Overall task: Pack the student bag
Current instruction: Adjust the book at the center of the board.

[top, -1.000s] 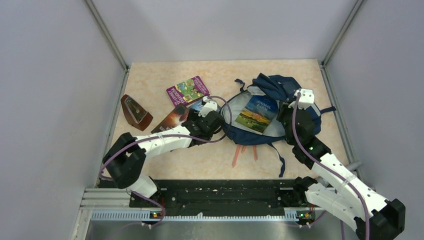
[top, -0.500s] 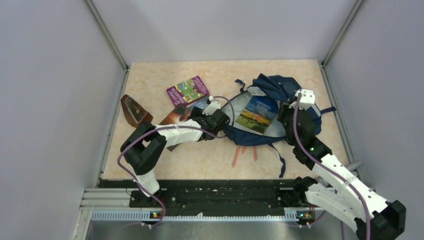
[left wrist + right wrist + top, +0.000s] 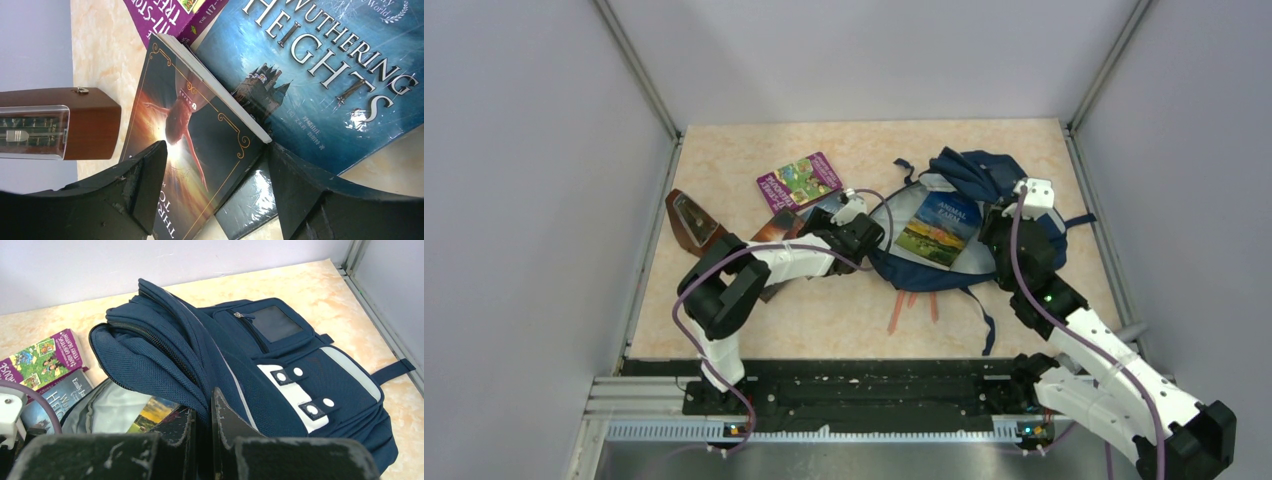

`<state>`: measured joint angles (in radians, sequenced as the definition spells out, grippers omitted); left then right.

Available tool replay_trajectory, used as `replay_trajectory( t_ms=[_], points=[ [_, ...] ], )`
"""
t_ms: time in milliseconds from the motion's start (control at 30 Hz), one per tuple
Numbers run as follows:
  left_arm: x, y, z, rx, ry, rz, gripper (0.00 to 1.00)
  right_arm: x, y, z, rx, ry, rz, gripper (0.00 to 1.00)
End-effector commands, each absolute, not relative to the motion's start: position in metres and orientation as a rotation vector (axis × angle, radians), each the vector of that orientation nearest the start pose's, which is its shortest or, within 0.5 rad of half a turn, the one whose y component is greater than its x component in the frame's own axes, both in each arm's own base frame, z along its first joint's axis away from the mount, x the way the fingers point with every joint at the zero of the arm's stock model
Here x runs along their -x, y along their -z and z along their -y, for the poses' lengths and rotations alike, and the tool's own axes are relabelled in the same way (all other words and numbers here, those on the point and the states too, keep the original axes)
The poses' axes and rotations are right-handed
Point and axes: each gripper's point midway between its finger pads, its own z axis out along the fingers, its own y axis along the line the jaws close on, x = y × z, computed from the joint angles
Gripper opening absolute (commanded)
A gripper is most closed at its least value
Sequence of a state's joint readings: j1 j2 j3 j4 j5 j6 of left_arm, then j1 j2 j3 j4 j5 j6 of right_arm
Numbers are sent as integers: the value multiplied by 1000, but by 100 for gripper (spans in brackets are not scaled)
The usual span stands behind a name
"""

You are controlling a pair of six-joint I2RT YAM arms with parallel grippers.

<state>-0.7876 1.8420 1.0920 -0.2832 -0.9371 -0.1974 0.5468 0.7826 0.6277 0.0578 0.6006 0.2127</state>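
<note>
Top external: bag [image 3: 976, 170] open, right side of desk [image 3: 724, 170], one book [image 3: 938, 227] inside; right hand [image 3: 204, 407] clamped on bag flap; left hand [image 3: 216, 150] wide open, empty, above loose books [image 3: 200, 125] not yet packed.

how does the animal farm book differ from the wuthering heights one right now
Animal Farm lies inside the open student bag; Wuthering Heights lies out on the table. Animal Farm's cover shows a green landscape; Wuthering Heights is dark blue with a castle. Animal Farm has nothing lying on it, while a dark book overlaps a corner of Wuthering Heights. Both lie face up.
</note>
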Motion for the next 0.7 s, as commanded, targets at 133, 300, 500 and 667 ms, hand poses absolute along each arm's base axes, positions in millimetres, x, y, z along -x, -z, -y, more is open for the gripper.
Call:
replay_trajectory(
  t_ms=[133, 300, 500, 667],
  points=[
    [-370, -72, 168, -311, -702, -2129, 75, -304, -317, -73, -278, -178, -1456, 0],
    [-370, -68, 167, -299, -707, -2140, 55, -303, -319, -73, -278, -177, -1452, 0],
    [-370, -76, 167, -253, -667, -2123, 33, -302, -320, -72, -280, -182, -1447, 0],
    [-372, -90, 165, -220, -651, -2076, 21, -301, -322, -72, -280, -184, -1443, 0]
  ],
)
